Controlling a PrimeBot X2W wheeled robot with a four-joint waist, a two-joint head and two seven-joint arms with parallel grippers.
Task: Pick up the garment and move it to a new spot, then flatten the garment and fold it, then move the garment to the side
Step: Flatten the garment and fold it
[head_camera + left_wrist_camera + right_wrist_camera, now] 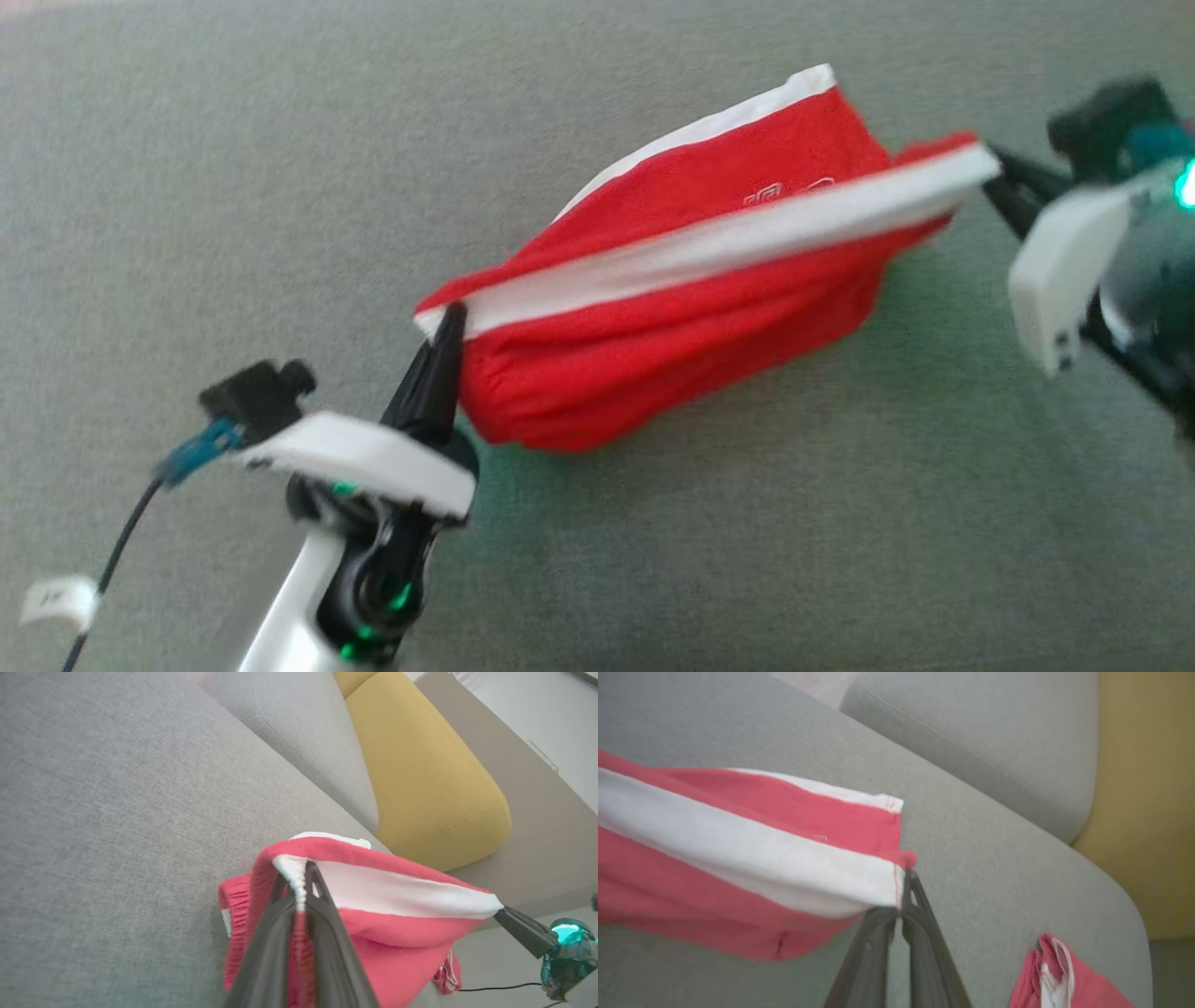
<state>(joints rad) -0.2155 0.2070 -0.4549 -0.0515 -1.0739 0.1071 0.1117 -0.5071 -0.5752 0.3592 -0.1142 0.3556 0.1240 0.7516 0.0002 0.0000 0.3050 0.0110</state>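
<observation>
Sagging red garment (653, 364), white band (709, 247) taut; left jaws, right jaws pinching ends.

- The left claw (452, 317) had long black fingers (429, 383) under a white cover (359, 457).
- Its black cable (121, 546) bore a white tag (61, 600).
- A green lamp (1187, 185) glowed behind the right claw (991, 177).

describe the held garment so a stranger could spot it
Over the grey sofa seat, the left gripper and right gripper hold a red garment. Unlike the small crumpled red piece near the seat's edge, it is stretched taut along a white band.
</observation>
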